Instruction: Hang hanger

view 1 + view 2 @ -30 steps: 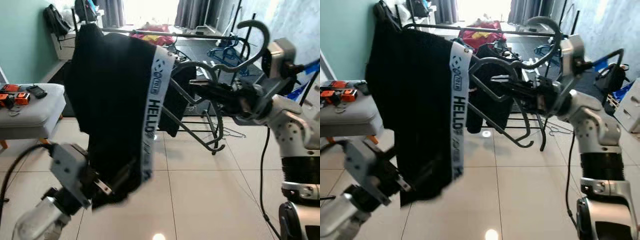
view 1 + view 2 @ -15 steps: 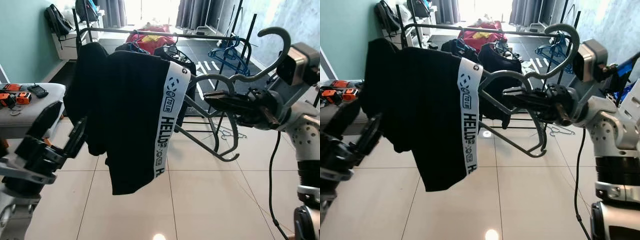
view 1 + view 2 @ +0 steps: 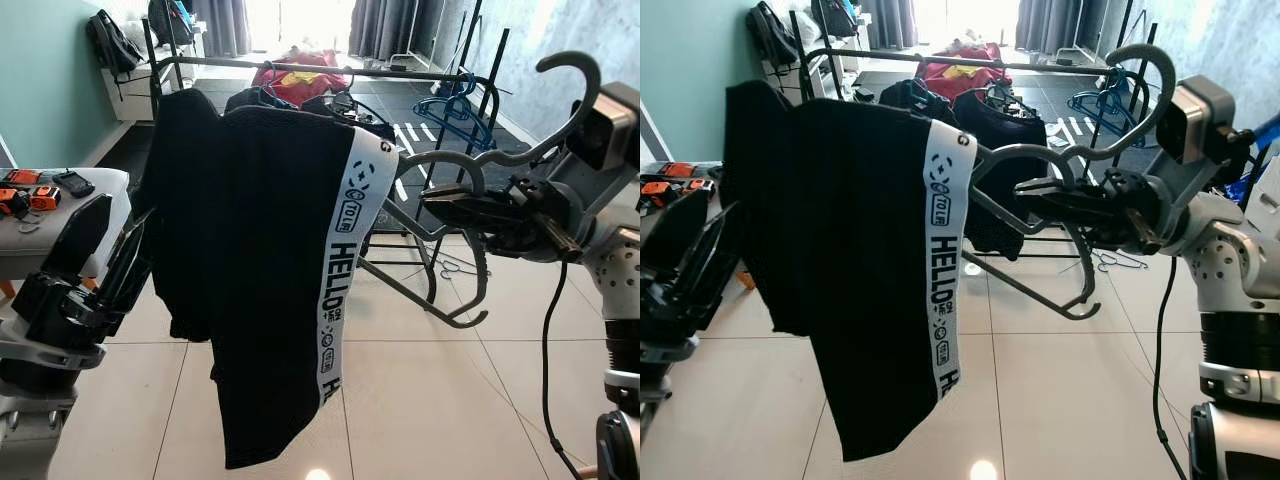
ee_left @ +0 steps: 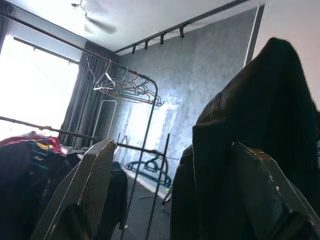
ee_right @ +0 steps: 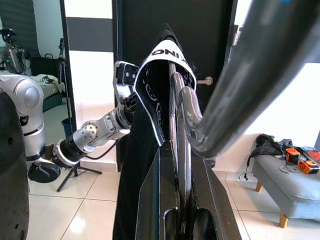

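My left gripper (image 3: pixel 115 262) sits low on my left, fingers spread and holding nothing, just beside the near edge of the black shorts (image 3: pixel 265 280) but apart from the cloth. Behind it, a grey bench (image 3: pixel 60 215) carries small orange gadgets on its top.

The shorts hang with one end of the hanger (image 3: pixel 440 215) inside their waist opening, waistband with its white printed strip toward the middle of the scene, legs hanging free above the tiled floor (image 3: pixel 420 390). My right gripper (image 3: pixel 450 205) is clamped on the hanger's wire frame just below the hook, which curls up beside my right wrist. Beyond stands the rack (image 3: pixel 970 66), its top rail already crowded with dark clothes.

I judge the hanger stiff and light, while the shorts are soft, lopsided and liable to slide along the hanger if I tilt it; near the hook is the sensible hold, keeping the hook free for the rail.

The right wrist view shows my fingers (image 5: pixel 160 195) pinching the wire end-on; the left wrist view shows a second rack (image 4: pixel 127 82) of bare hangers
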Tool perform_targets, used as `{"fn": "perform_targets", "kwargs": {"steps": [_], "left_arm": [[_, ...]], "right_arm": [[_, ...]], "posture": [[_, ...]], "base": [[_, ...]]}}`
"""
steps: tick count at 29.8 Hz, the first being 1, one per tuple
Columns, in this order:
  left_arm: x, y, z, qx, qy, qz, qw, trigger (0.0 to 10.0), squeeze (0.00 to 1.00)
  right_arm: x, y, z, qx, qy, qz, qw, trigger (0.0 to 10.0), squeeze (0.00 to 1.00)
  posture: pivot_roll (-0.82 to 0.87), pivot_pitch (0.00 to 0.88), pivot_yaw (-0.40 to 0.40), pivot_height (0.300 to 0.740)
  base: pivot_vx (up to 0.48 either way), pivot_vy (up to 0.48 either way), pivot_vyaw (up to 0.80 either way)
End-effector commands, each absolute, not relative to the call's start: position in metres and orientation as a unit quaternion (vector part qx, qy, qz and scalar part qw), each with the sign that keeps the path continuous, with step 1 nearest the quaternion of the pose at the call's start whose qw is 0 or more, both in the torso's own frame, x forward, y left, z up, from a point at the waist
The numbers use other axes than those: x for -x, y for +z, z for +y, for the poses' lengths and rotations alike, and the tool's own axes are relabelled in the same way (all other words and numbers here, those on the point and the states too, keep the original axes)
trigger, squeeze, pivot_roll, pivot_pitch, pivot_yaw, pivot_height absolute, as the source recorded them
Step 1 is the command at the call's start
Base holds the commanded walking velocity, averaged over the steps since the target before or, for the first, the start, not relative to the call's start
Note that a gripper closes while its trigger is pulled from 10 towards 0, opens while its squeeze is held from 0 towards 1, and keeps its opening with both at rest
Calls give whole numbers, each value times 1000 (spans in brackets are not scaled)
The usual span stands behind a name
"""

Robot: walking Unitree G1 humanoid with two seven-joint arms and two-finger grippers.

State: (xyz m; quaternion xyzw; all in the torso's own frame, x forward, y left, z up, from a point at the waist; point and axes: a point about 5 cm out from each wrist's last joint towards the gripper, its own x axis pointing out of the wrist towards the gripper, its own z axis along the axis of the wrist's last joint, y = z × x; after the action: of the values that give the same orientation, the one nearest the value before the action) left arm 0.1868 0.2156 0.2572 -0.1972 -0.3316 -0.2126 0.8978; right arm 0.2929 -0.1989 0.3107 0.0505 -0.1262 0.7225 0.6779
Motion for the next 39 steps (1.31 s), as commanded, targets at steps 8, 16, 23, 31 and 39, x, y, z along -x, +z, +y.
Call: {"fn": "perform_targets", "kwargs": {"steps": [8,16,23,31,39], "left_arm": [[-180,261,211,226,-259,-337,877,0,992],[-180,260,200,244,-299,-324,864,9490,0],[-184,255,186,250,-324,-307,859,0,0],[-186,256,184,254,-325,-308,857,0,0],[-186,261,195,240,-306,-322,863,0,0]], "right_arm": [[-290,320,-201,-44,722,-147,675,10000,0],[-291,319,-197,-47,721,-146,675,10000,0],[-290,319,-192,-48,727,-146,669,10000,0],[-289,321,-191,-46,729,-148,666,10000,0],[-288,320,-190,-45,727,-148,668,10000,0]], "posture": [[-19,0,-35,740],[-19,0,-35,740],[-20,0,-36,740],[-23,0,-36,740],[-23,0,-36,740]], "base": [[0,0,0],[0,0,0],[0,0,0],[0,0,0],[0,0,0]]}}
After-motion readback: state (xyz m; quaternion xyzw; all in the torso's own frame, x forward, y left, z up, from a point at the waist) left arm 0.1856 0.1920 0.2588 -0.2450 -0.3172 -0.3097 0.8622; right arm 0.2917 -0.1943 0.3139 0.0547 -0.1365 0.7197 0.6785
